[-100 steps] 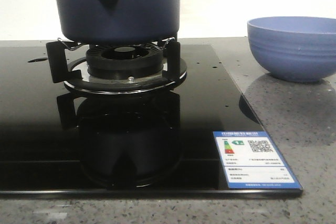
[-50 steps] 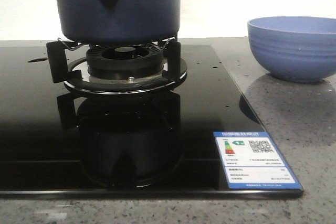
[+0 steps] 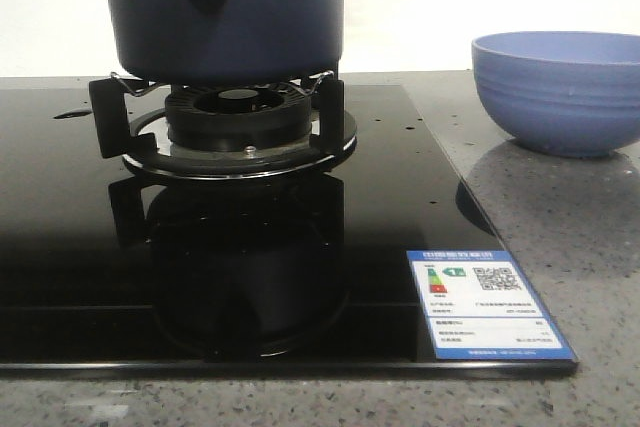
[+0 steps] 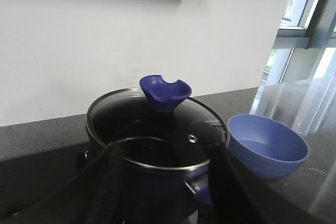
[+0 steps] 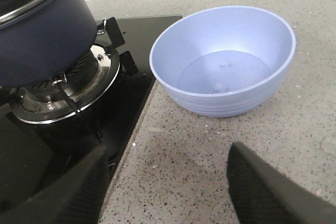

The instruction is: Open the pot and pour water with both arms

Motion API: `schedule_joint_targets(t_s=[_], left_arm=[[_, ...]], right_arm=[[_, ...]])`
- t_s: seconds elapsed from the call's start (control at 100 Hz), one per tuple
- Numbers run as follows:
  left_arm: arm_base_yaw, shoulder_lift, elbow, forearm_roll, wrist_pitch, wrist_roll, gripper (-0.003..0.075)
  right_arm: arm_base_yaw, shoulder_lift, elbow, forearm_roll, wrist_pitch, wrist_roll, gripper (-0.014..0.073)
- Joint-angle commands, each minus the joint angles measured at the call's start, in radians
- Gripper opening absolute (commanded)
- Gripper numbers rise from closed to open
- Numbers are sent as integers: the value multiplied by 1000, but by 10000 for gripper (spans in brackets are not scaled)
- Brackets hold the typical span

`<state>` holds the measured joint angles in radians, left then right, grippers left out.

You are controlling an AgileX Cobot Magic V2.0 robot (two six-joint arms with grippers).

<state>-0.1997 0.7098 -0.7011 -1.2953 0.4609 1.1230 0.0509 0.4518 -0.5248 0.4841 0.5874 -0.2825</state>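
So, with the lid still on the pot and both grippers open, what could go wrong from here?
1. The glass lid offers only a small blue knob; the left gripper might slip off it.
2. The pot sits on narrow burner supports, so an off-centre push or lift could tip it.
3. The bowl stands on the counter beside the glass cooktop, so a poorly aimed pour may spill there. The right gripper also hovers near the bowl and could nudge it.

Front view low, near stove (image 3: 240,197); both wrist views look down past own fingers, sharing pot (image 4: 152,182) and bowl (image 5: 223,66).
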Motion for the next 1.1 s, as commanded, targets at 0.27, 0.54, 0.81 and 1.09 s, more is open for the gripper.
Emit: schedule_joint_targets(t_s=[0.27, 0.54, 0.81, 1.09], left_arm=[[-8, 398, -302, -95, 157, 105, 505], [-8, 578, -452, -95, 254, 131, 505], [-8, 624, -494, -95, 257, 187, 505], [-40, 655, -494, -95, 241, 301, 505]], right_arm=[[2, 17, -36, 21, -58, -13, 439], [2, 17, -36, 21, -58, -13, 439], [2, 17, -36, 21, -58, -13, 439], [2, 17, -36, 21, -58, -13, 439]])
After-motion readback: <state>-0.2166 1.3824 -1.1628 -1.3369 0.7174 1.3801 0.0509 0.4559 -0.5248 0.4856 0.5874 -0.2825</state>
